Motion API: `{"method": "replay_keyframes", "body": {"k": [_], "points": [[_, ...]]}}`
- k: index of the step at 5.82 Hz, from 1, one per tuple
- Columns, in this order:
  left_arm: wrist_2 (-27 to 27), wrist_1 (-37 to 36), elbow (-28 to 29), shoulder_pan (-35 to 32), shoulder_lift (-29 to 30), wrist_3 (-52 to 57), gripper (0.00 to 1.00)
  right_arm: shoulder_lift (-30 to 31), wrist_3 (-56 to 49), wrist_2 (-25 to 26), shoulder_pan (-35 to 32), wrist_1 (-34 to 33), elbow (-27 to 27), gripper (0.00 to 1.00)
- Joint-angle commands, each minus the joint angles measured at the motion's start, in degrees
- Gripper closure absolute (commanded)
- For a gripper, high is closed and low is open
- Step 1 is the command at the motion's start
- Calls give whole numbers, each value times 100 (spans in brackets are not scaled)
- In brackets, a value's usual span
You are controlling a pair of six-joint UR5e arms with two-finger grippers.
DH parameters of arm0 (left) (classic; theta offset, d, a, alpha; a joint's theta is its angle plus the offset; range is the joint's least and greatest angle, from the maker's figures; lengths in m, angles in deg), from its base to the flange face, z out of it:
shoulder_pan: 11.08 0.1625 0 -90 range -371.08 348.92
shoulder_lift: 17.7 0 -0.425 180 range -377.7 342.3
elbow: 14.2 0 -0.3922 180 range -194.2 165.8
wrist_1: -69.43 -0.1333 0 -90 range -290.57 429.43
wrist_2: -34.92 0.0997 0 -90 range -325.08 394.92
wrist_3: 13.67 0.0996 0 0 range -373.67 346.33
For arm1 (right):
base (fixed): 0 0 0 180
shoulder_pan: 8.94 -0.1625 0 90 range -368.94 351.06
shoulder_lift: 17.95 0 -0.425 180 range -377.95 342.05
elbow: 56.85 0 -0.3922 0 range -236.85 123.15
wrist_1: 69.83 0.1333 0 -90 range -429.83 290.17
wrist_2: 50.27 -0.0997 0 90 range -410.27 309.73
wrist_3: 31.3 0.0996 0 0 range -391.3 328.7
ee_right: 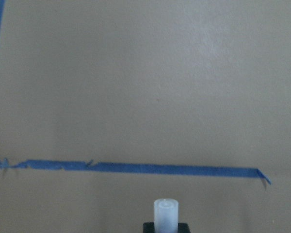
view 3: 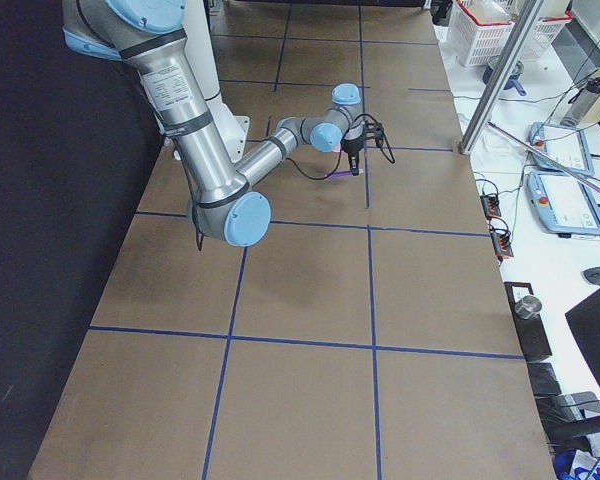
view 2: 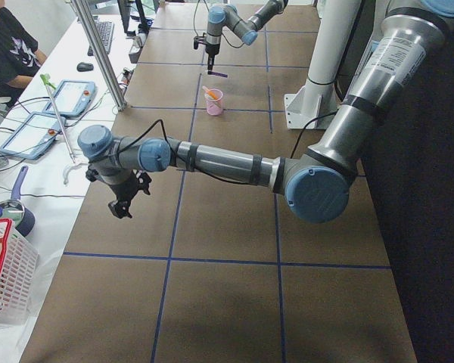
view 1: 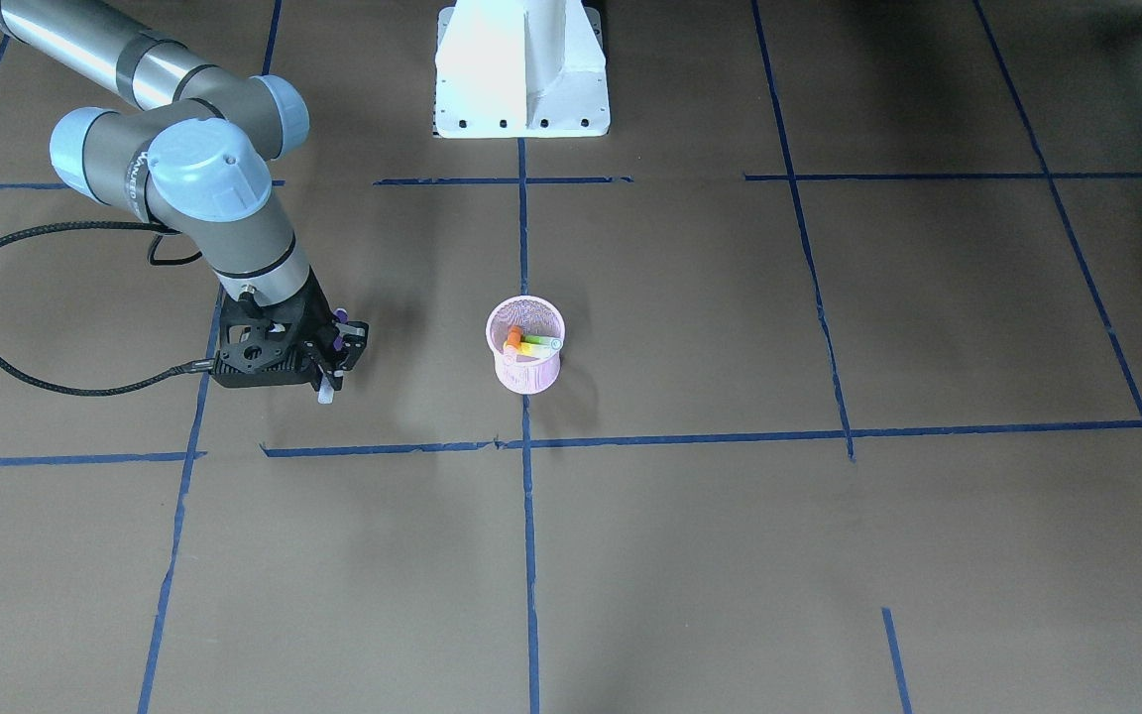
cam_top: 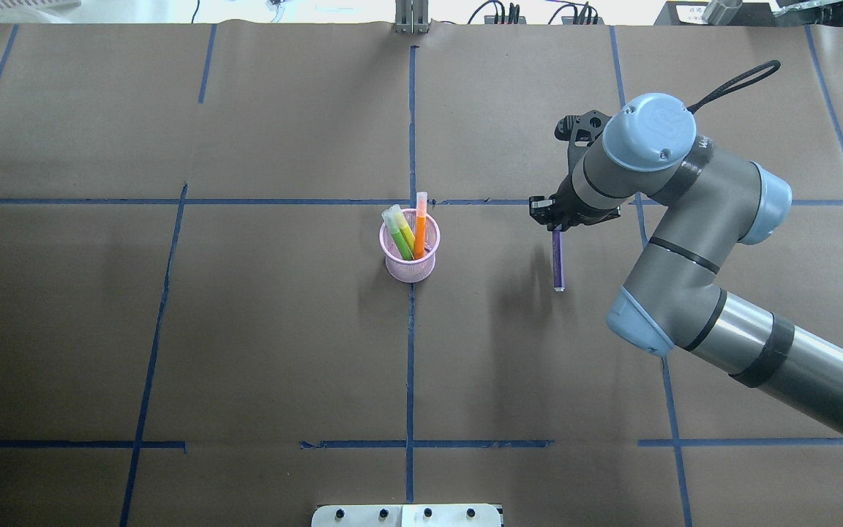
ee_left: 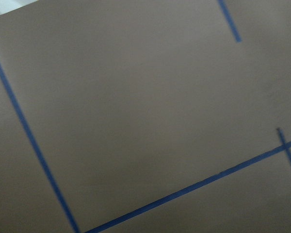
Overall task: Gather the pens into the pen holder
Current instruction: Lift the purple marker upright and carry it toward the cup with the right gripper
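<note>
Worktop (cam_top: 246, 329) lay open on every side of the pen holder (cam_top: 410, 258), which stood on the centre tape line with the orange pen (cam_top: 420, 223) and green pen (cam_top: 401, 238) inside. Right jaws were clenched on the purple pen (cam_top: 557, 260), pale cap downward, well apart from the holder on the robot's right. Left jaws hung over the worktop's left end; they were open and empty.

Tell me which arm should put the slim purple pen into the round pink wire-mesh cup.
Right. The right gripper is shut on the slim purple pen, near the round pink wire-mesh cup; the left gripper hangs far away at the table end.
</note>
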Motion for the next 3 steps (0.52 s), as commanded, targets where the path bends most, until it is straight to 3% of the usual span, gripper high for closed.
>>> {"method": "replay_keyframes", "body": {"k": [1,3], "points": [[18,813,139,-117,-856,215,0,-207,-881,489,-407,-17,506,100],[175,1088,139,-108,-1245,215,0,-285,-952,804,-569,-26,1027,100]]}}
